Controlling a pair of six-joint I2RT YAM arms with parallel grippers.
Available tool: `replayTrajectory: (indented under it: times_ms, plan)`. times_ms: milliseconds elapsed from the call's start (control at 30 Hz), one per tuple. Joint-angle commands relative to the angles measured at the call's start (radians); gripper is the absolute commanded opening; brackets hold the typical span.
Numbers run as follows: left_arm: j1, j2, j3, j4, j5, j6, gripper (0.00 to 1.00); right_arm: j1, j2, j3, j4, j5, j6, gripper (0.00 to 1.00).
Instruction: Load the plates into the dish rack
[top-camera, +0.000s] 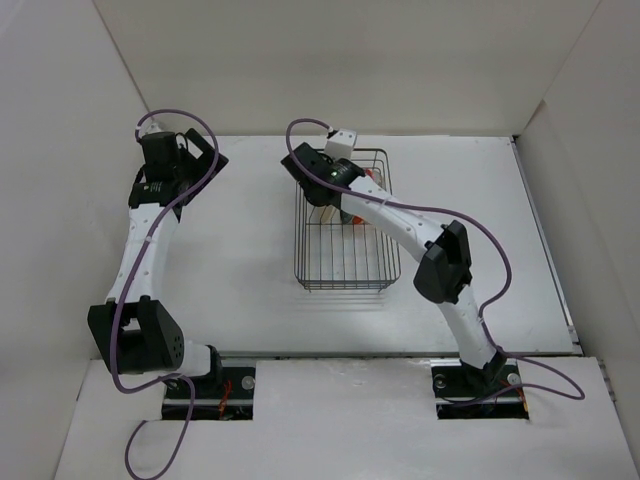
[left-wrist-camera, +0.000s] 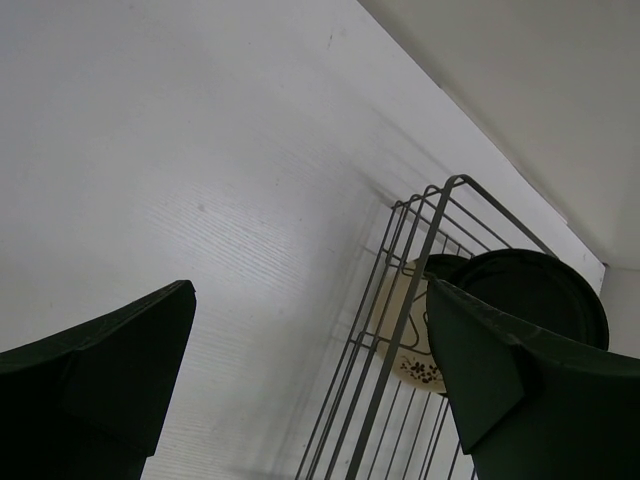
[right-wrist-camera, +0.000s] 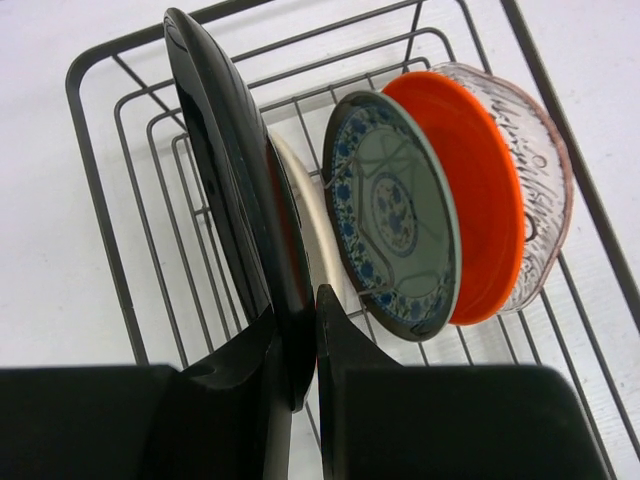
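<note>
The dish rack (right-wrist-camera: 90, 190) of dark wire stands at the back middle of the table (top-camera: 345, 265). My right gripper (right-wrist-camera: 300, 330) is shut on the upper rim of the black plate (right-wrist-camera: 225, 170) and holds it upright inside the rack. Behind it stand the cream plate (right-wrist-camera: 300, 210), the teal-green patterned plate (right-wrist-camera: 395, 215) and the orange plate (right-wrist-camera: 480, 200), all on edge. In the top view the right gripper (top-camera: 325, 190) is over the rack's far end. My left gripper (top-camera: 205, 158) is open and empty, left of the rack (left-wrist-camera: 400, 330), where the black plate (left-wrist-camera: 540, 285) and cream plate (left-wrist-camera: 415, 365) show.
A whitish plate with dark lettering leans behind the orange plate at the rack's end. White walls enclose the table on the left, back and right. The near part of the rack holds nothing.
</note>
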Motion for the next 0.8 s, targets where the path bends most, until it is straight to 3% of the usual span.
replayTrajectory:
  times_ms: [0,333,433,467,500,767]
  plan:
    - [0.001,-0.042,0.022,0.028,0.013,0.001,1.00,0.020,0.013,0.056,0.003,0.015,0.014,0.00]
    - [0.001,-0.042,0.022,0.028,0.013,0.001,1.00,0.020,0.022,0.056,0.003,-0.004,0.014,0.12]
    - [0.001,-0.042,0.022,0.028,0.013,0.001,1.00,0.029,0.031,0.056,0.003,-0.004,0.014,0.33]
    - [0.001,-0.042,0.022,0.028,0.013,0.001,1.00,0.029,0.031,0.056,0.003,-0.004,0.014,0.49]
    - [0.001,-0.042,0.022,0.028,0.013,0.001,1.00,0.029,0.031,0.056,0.003,-0.004,0.014,0.53]
    - [0.001,-0.033,0.022,0.037,0.013,0.001,1.00,0.049,0.011,0.078,-0.006,-0.013,-0.015,0.54]
